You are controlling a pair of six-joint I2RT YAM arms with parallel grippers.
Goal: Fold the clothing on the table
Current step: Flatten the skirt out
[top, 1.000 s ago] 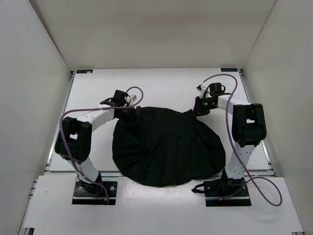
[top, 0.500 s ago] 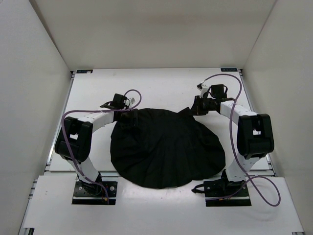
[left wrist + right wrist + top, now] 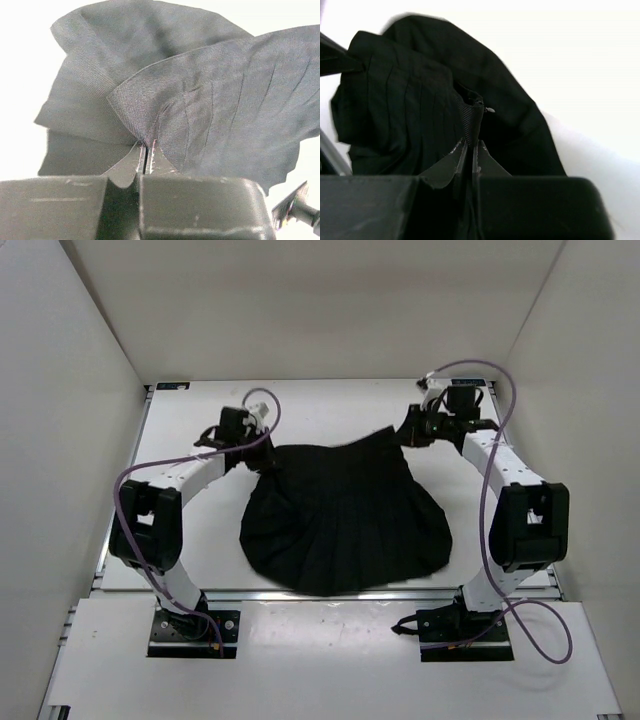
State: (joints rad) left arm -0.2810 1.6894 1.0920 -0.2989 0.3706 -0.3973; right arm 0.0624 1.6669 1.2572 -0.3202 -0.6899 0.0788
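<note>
While the black pleated skirt lies fanned across the middle of the white table, flared hem toward the arm bases, the left gripper pinches a fold of fabric at the garment's far left corner — jaws pressed together on the cloth, the wrist view shows. The right gripper is likewise clamped on the skirt's far right corner, on a ribbed edge of the cloth — the fabric there pulled into a small peak.
</note>
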